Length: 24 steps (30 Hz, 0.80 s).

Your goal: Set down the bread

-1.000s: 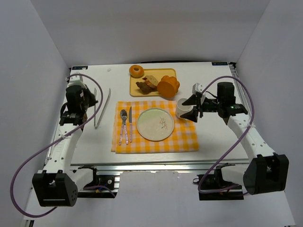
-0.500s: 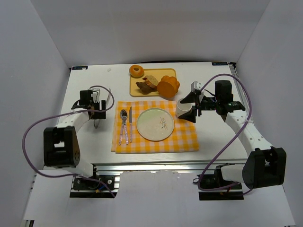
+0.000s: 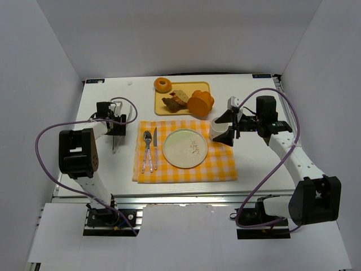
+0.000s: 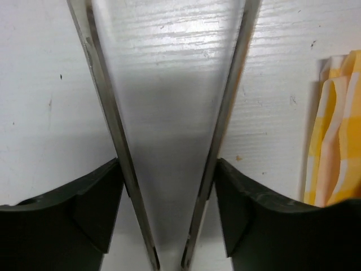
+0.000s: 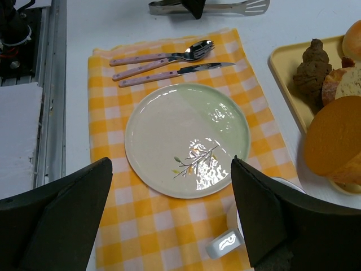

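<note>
The bread lies on a yellow tray (image 3: 159, 108) at the back: a dark brown lumpy chunk (image 3: 169, 103) and a tan slice (image 3: 180, 96). Both also show in the right wrist view, the chunk (image 5: 311, 70) and the slice (image 5: 344, 84). My left gripper (image 3: 117, 124) is far left of the tray. It is low over metal tongs (image 3: 115, 144), and its fingers (image 4: 96, 209) press both tong arms (image 4: 107, 113) from outside. My right gripper (image 3: 230, 127) hangs open and empty above a white mug (image 3: 217, 129), right of the plate (image 3: 185, 148).
A donut (image 3: 163, 84) and an orange fluted cake (image 3: 200, 103) sit at the tray. A yellow checked cloth (image 3: 220, 166) carries the plate, a spoon and fork (image 3: 146, 151) and a knife (image 3: 154, 148). White walls close in on three sides.
My left arm has folded down and back, bringing its gripper low onto the tongs. The right arm shifted slightly a second ago and has since held still.
</note>
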Available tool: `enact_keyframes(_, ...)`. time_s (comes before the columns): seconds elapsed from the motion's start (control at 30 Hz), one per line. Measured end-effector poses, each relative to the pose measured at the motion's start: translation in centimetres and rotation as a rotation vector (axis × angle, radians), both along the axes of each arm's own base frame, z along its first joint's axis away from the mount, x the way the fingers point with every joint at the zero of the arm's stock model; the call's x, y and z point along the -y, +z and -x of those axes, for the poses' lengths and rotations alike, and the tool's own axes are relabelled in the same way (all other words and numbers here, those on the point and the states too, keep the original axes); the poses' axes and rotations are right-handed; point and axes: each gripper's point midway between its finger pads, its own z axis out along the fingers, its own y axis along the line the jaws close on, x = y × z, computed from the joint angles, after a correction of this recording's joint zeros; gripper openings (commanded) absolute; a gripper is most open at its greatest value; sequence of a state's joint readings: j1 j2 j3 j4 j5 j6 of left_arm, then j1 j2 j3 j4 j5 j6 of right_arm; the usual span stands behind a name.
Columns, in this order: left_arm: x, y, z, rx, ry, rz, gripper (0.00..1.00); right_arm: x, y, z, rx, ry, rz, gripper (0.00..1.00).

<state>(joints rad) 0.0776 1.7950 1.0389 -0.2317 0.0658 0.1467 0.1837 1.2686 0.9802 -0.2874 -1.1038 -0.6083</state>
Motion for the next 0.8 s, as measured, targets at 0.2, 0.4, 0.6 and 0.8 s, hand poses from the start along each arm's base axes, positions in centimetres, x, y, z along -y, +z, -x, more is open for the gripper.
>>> enact_keyframes(0.2,-0.7,0.0,-0.6,0.024,0.012,0.031,0.42,0.0,-0.1,-0.1,0.001,-0.005,0.004,0.89)
enact_keyframes(0.4,-0.8,0.1,0.1,0.034,0.037,0.062,0.23,0.1,0.2,-0.4,0.010,-0.011,0.006,0.89)
enact_keyframes(0.6,0.9,3.5,0.1,0.086,0.108,0.197,0.44,0.3,0.2,-0.7,0.010,-0.022,0.009,0.89)
enact_keyframes(0.8,5.7,11.5,-2.2,0.278,0.140,0.411,0.51,0.5,0.1,-1.0,0.010,-0.032,0.011,0.89)
